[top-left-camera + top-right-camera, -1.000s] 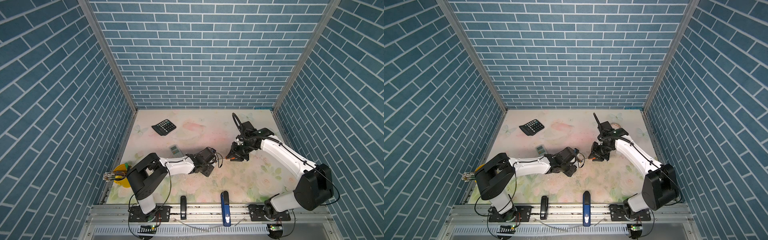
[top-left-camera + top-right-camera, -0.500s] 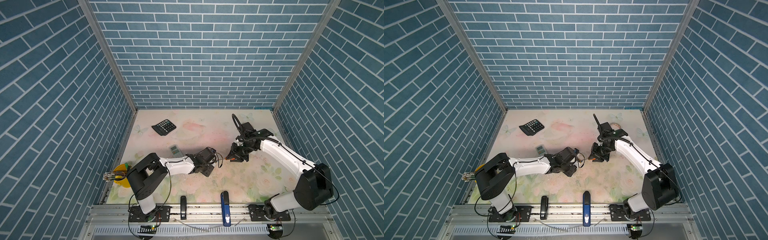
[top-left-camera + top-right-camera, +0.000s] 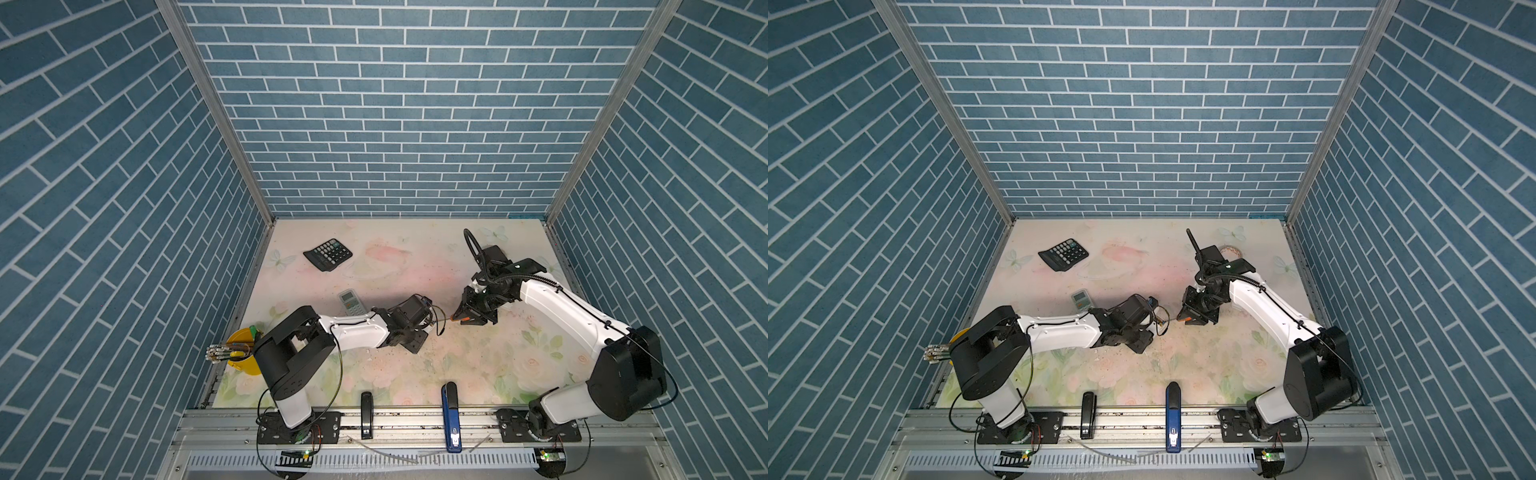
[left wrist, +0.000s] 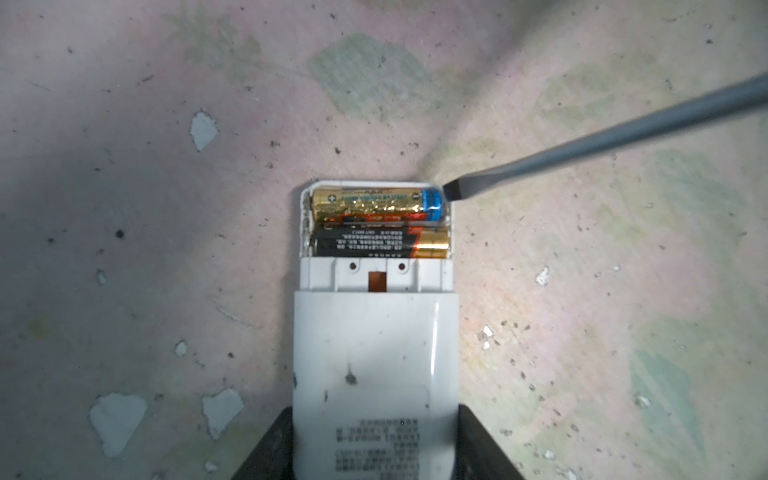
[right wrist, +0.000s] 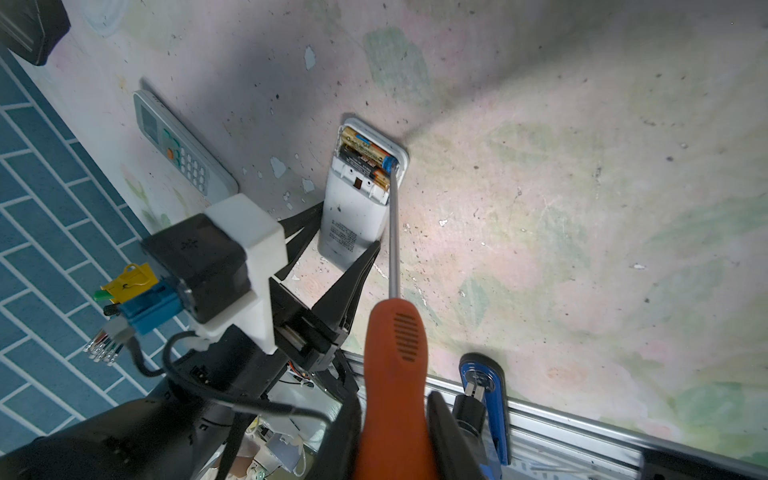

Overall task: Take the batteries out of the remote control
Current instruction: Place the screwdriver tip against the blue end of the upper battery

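We see a + and a – sign on the gold battery (image 4: 374, 205). Tiny print on the black battery (image 4: 361, 245) & remote (image 4: 374, 353): too blurry to read.

Low left arm (image 3: 353, 332) toward 2 o'clock, left claw (image 4: 375, 411) clamping remote control (image 4: 374, 353); right arm (image 3: 561, 303) toward 10 o'clock, right claw (image 5: 394, 399) gripping screwdriver (image 5: 395, 353).

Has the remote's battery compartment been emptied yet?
No. In the left wrist view a gold battery and a black battery both lie in the open compartment of the remote.
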Controlling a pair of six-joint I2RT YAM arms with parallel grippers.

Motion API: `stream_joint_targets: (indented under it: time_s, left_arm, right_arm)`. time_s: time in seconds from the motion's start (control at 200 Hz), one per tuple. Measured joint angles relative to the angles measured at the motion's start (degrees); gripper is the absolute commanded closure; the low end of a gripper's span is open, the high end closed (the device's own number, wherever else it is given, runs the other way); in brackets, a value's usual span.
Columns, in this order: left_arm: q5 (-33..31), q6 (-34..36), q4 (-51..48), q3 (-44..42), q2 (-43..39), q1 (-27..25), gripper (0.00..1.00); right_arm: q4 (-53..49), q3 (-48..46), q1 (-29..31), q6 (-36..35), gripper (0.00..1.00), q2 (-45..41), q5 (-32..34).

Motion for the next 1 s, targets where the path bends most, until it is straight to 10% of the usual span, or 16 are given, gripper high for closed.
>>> stream_joint_targets:
  time_s: [1.0]
  left_arm:
    - [-0.2, -0.9, 0.3, -0.1, 0.0, 0.1, 0.47]
  right_arm:
    - [5.3, -3.6, 0.1, 5.7, 1.00, -1.4, -2.1]
